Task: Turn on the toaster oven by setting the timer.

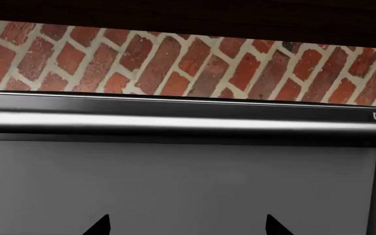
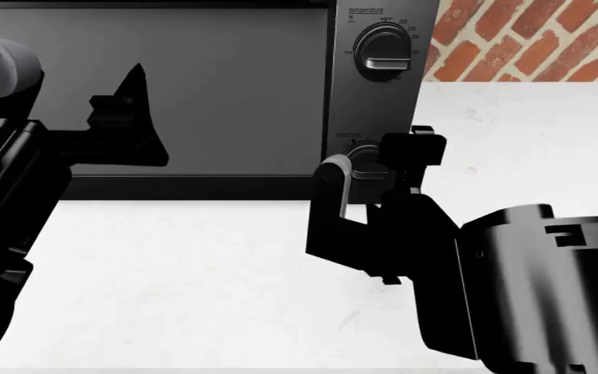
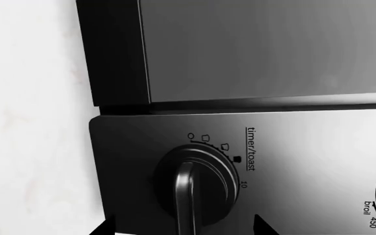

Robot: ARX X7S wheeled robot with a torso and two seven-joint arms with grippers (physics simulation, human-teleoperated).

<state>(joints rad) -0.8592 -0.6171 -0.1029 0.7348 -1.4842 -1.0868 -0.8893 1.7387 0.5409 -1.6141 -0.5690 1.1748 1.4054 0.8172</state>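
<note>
Timer (image 3: 198,188) partly behind right gripper (image 2: 374,173)

surface: plain white countertop (image 2: 195,280), faint marbled blotches, pretty much bare up front
sitting on it: the toaster oven (image 2: 226,93), dark grey box, glass door facing the robot, knob panel on its right end
where it sits: pushed toward the back, close to the wall
behind it: red brick wall (image 2: 528,39)
from the right wrist cam: same white top (image 3: 25,122) shows beside the oven's (image 3: 253,58) edge
</note>
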